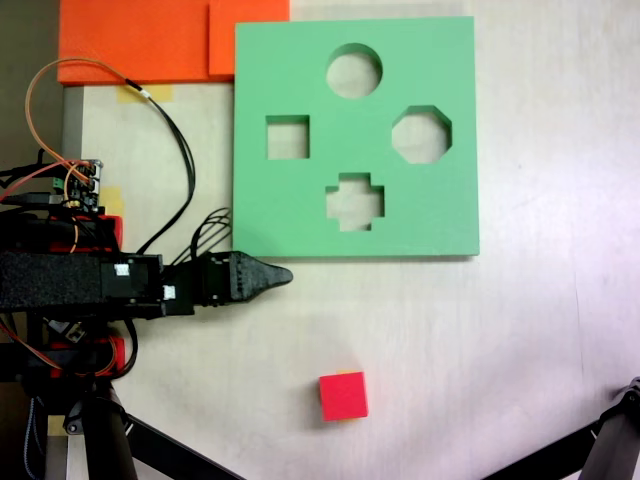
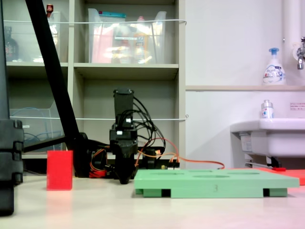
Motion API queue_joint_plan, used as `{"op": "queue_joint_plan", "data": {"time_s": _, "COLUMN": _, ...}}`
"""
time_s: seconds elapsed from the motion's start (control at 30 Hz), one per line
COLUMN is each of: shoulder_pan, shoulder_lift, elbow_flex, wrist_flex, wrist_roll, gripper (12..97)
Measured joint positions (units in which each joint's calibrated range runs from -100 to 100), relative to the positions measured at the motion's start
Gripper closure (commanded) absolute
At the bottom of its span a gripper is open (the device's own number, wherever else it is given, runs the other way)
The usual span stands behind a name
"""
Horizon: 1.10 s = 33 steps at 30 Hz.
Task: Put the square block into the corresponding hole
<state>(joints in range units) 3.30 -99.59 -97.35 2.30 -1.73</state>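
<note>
One square block point(image 1: 343, 395), loose on the table point(image 1: 520, 330), well apart from the square hole point(image 1: 287, 137) in green board point(image 1: 440, 215) (unplaced). Gripper point(image 1: 285, 275) empty; jaws partly open.

Seen from above, we find the board point(image 1: 355, 135) at twelve o'clock on the table point(image 1: 520, 340), its square hole point(image 1: 287, 137) at the board's nine o'clock. The block point(image 1: 343, 396) sits at six, well apart. The gripper point(image 1: 283, 276) lies between them, just off the board's lower left corner, arm point(image 1: 80, 282) reaching in from nine.
</note>
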Motion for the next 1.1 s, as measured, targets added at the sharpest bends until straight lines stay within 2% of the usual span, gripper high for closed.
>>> {"op": "queue_joint_plan", "data": {"time_s": 1.1, "shoulder_pan": -0.24, "shoulder_lift": 0.0, "elbow_flex": 0.0, "wrist_flex": -0.1, "wrist_roll": 0.1, "gripper": 61.5}}
